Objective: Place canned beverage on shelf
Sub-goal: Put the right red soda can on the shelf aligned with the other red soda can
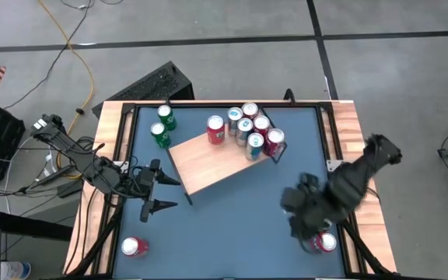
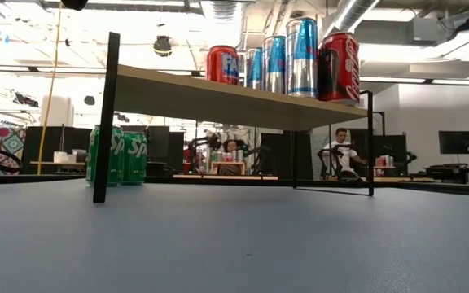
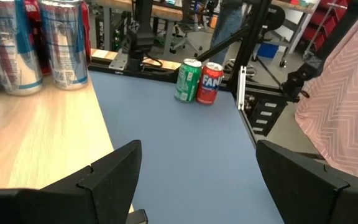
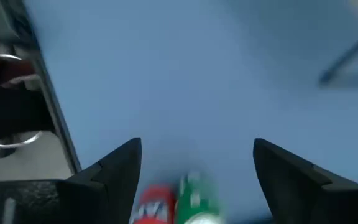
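Observation:
The shelf (image 1: 208, 162), a light wood board on thin black legs, stands slantwise mid-table. Several cans (image 1: 249, 128) stand on its right end (image 2: 300, 61). Two green cans (image 1: 162, 126) stand on the table beyond its left end. One red can (image 1: 134, 246) stands near the front left. At the front right stand a red can (image 1: 325, 243) and a green can (image 3: 188, 79). My right gripper (image 1: 300, 224) hangs open above these two, pointing down; they show blurred between its fingers (image 4: 194, 202). My left gripper (image 1: 169, 193) waits open at the shelf's left end.
The blue tabletop (image 1: 232, 233) has a wood rim and black rails along its left and right sides. A pink striped cloth hangs past the table's front edge. People sit in the room behind (image 2: 340, 150).

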`<action>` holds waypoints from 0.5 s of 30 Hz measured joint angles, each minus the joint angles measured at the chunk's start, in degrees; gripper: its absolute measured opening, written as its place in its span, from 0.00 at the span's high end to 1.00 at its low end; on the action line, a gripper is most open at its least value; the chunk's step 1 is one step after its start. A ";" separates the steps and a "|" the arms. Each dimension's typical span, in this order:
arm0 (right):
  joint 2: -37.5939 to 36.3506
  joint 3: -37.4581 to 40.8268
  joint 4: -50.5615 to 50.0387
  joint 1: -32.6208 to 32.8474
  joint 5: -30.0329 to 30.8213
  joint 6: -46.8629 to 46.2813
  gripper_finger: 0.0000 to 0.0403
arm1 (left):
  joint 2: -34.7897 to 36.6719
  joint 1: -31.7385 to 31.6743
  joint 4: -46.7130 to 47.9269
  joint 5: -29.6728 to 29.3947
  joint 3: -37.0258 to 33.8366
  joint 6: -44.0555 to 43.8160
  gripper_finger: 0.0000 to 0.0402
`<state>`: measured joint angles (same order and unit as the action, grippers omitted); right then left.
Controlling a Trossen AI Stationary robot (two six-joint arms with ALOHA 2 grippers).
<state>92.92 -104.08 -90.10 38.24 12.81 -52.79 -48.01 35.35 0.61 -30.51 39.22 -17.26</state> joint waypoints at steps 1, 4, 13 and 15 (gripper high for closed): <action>0.00 1.80 -0.20 1.85 -0.78 -4.42 0.28 | 0.00 0.00 -0.02 -0.01 0.00 0.01 0.25; 0.07 5.62 0.27 7.19 -4.33 -16.76 0.28 | 0.00 0.00 -0.01 -0.03 0.00 0.00 0.25; 0.53 9.15 -0.06 15.75 -13.88 -47.84 0.28 | 0.00 0.00 -0.10 -0.06 0.00 0.02 0.25; 0.55 9.67 0.12 17.02 -13.08 -55.18 0.28 | 0.00 0.00 -0.07 -0.08 0.00 0.06 0.25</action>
<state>93.47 -94.41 -89.97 55.25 -0.27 -107.97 -48.01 35.35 0.54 -30.59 39.22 -17.20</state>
